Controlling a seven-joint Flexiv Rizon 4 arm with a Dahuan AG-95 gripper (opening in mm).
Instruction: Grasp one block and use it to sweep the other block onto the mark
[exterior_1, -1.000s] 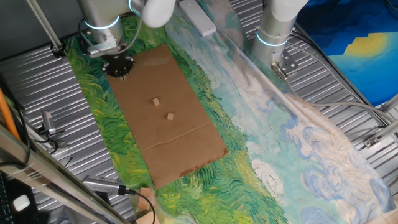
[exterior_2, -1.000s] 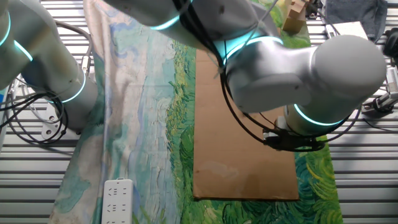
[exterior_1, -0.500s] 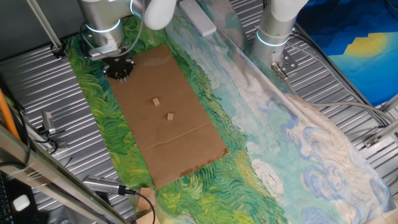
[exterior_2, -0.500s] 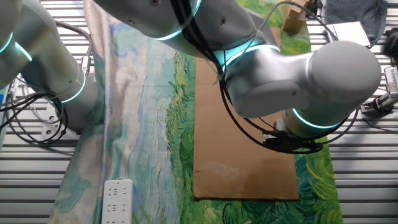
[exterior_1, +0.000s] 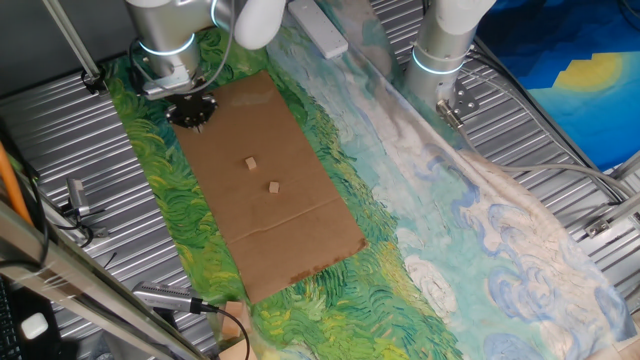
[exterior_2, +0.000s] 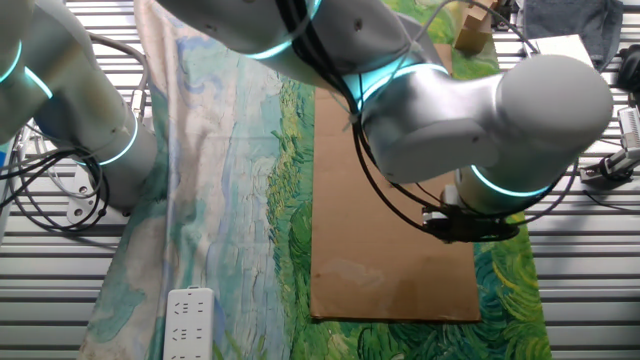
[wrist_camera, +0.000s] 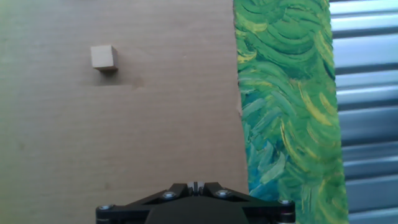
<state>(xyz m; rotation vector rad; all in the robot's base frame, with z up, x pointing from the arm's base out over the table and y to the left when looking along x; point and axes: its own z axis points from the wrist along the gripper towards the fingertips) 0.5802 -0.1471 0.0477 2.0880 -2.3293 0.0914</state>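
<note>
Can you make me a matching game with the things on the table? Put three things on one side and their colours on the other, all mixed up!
Things:
1. little block
2. power strip
3. big flat cardboard sheet

Colours:
A. white
B. brown
C. pale tan

Right pairs: 1-C, 2-A, 3-B

Matt cardboard sheet (exterior_1: 265, 180), 2 wooden cubes (exterior_1: 250, 163) (exterior_1: 273, 187), painted cloth (exterior_1: 440, 230), ribbed metal table (exterior_1: 60, 150).
</note>
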